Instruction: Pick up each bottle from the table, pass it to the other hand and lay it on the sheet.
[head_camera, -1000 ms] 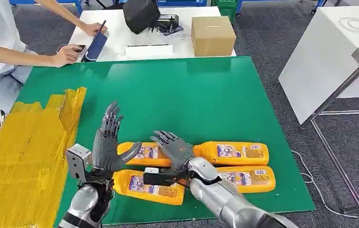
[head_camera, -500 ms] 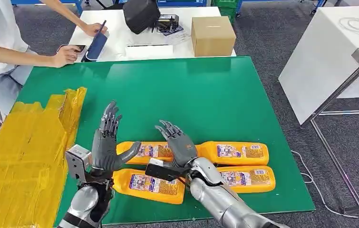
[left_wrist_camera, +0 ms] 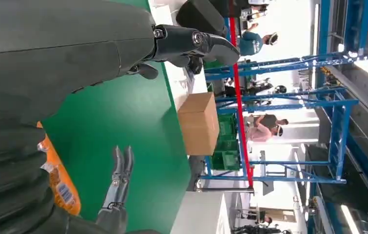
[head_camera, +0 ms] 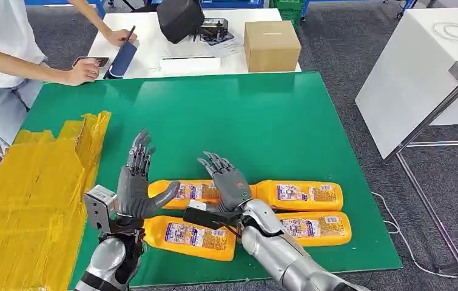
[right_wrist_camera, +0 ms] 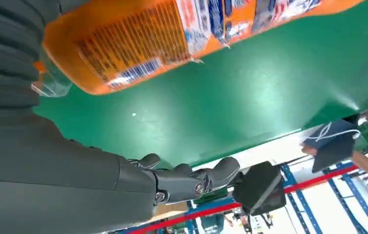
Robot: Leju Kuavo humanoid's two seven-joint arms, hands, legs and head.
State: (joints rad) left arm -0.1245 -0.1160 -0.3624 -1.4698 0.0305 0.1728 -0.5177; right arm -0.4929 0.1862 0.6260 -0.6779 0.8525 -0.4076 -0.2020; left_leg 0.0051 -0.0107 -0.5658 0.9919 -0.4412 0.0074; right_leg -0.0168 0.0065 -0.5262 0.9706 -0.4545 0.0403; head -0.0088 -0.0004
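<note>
The right hand (head_camera: 229, 185) had lifted slightly off the orange plastic bottles (head_camera: 298, 195) at six o'clock, fingers spread, grasping nothing. The left hand (head_camera: 136, 182) stayed raised at seven o'clock, released; no bottle was picked yet.

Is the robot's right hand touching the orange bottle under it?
Cannot tell. In the head view the open right hand overlaps the far-left bottle, but no gap or contact shows. In the right wrist view a bottle lies close by the hand.

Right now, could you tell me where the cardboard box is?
In the head view the cardboard box stands on the white table just beyond the green mat's far edge, right of the black bag.
</note>
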